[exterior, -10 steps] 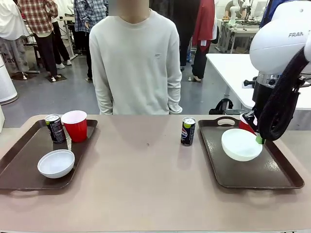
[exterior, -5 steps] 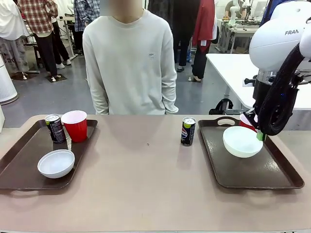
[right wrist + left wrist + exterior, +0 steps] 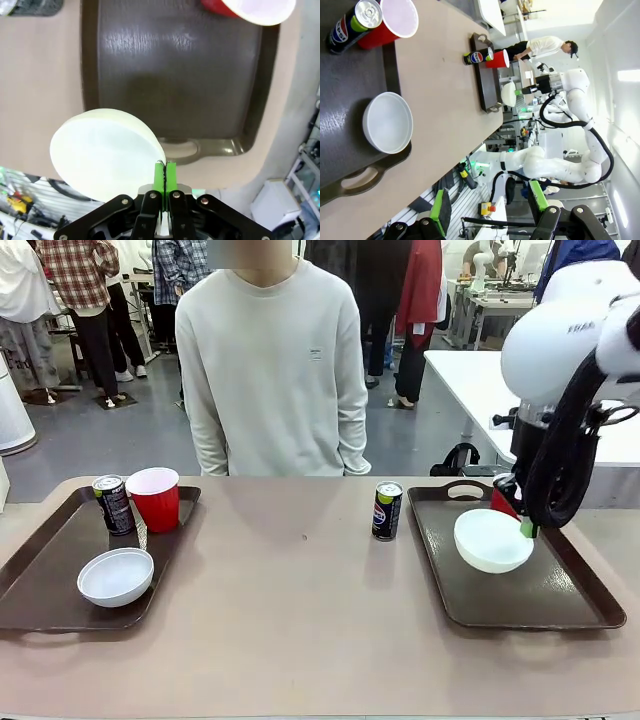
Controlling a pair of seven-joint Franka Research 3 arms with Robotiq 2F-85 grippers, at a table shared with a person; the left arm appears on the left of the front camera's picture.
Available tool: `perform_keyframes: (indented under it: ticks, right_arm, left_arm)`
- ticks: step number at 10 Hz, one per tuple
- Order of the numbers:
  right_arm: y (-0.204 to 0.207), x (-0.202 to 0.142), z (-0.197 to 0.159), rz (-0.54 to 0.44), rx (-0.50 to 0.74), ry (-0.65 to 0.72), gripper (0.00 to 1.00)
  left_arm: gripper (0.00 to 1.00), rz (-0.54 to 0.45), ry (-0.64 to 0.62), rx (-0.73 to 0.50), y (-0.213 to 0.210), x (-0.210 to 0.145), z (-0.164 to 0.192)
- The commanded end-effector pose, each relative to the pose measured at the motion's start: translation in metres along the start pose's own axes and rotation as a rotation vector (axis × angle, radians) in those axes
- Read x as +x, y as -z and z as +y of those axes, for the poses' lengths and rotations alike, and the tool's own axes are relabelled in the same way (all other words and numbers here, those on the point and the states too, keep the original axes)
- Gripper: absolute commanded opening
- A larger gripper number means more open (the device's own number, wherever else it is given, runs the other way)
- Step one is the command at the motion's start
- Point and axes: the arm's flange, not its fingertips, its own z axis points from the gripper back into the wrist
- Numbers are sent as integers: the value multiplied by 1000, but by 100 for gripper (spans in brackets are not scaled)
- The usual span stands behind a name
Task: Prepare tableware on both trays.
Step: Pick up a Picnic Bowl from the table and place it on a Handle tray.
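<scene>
White bowl is pinched at its rim by the right gripper fingers; lower it level onto the right tray, then release. Left gripper fingers stand open.

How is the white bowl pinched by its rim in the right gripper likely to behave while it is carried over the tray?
The bowl probably is stiff and light: the right gripper holds it up over the right tray by one spot on its rim, with no visible sag. With such a narrow pinch, it may swing or slip. Its smooth surface looks slippery.
</scene>
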Motion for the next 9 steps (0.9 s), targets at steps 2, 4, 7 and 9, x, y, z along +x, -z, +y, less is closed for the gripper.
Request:
perform_keyframes:
  ticks: [2,4,7,9]
  right_arm:
    - [32,18,-1,-16,-59,-41,1]
    - [45,21,0,-22,-79,-66,1]
    - [41,21,0,2,-56,-42,1]
    - [50,29,3,-75,-66,-95,1]
  left_arm:
    - [82,-2,-5,2,-2,0,-2]
    - [82,-2,-5,2,-2,0,-2]
    - [82,-2,-5,2,-2,0,-2]
    - [82,-2,-5,2,-2,0,-2]
